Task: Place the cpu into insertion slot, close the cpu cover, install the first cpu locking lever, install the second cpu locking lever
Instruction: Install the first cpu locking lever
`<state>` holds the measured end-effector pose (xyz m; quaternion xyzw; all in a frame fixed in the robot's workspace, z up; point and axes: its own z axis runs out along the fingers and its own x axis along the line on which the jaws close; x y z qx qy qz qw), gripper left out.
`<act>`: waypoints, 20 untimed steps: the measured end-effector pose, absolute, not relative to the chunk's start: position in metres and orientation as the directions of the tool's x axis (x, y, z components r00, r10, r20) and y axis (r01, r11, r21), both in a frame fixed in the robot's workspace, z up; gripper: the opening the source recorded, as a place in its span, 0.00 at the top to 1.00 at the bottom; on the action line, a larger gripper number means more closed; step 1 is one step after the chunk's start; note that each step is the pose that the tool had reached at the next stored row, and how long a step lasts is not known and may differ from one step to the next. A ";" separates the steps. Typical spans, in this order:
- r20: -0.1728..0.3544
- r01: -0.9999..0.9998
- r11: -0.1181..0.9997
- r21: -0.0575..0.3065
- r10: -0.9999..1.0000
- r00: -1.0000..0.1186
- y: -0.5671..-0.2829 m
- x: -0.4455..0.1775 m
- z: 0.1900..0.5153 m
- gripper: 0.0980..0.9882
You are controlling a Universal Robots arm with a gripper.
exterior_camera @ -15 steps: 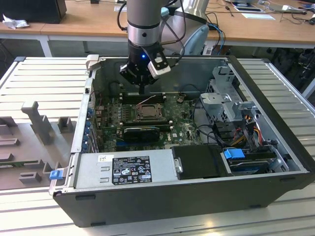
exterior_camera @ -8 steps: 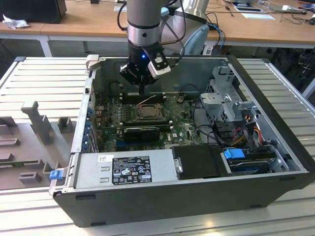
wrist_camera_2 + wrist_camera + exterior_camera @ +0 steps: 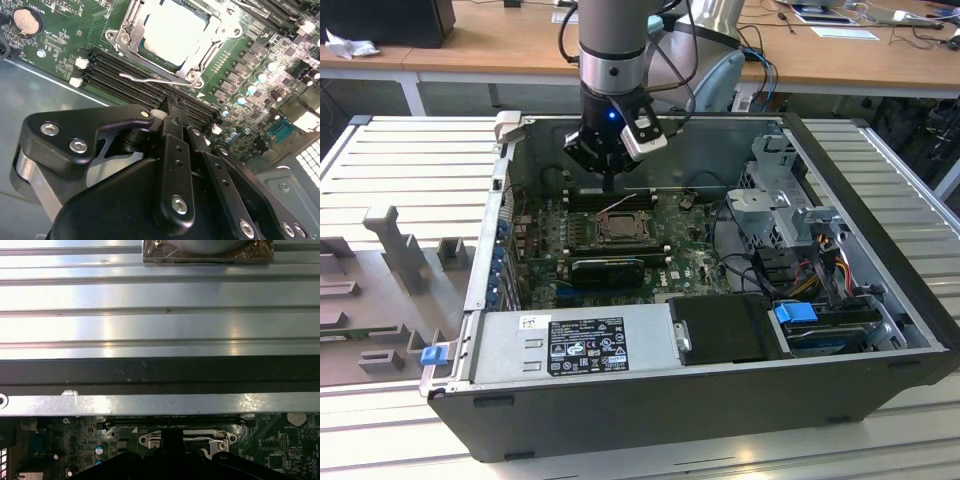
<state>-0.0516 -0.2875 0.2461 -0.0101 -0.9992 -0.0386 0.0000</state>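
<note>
In the exterior view the arm stood upright inside the open computer case (image 3: 880,330), its gripper (image 3: 608,183) poised at twelve o'clock of the socket, fingers drawn narrow, holding nothing. In the second wrist view the cpu (image 3: 172,27) sat in its socket, the cpu cover (image 3: 165,62) down around it, a wire locking lever (image 3: 150,78) along the frame's near edge, memory slots (image 3: 130,82) just beside. In the first wrist view the ribbed table (image 3: 160,295) lay beyond the case wall.

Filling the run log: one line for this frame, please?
tool: shut, empty, over memory slots beside socket | cpu: seated in socket | cpu cover: closed over it | locking lever: appears unlatched
</note>
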 end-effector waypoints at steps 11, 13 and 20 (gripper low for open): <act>0.001 -0.012 0.997 0.080 -0.012 -1.000 -0.286 -0.033 0.232 0.99; 0.001 -0.016 0.997 0.080 -0.017 -1.000 -0.285 -0.032 0.230 0.99; 0.000 -0.046 0.996 0.080 -0.046 -0.999 -0.284 -0.024 0.223 0.99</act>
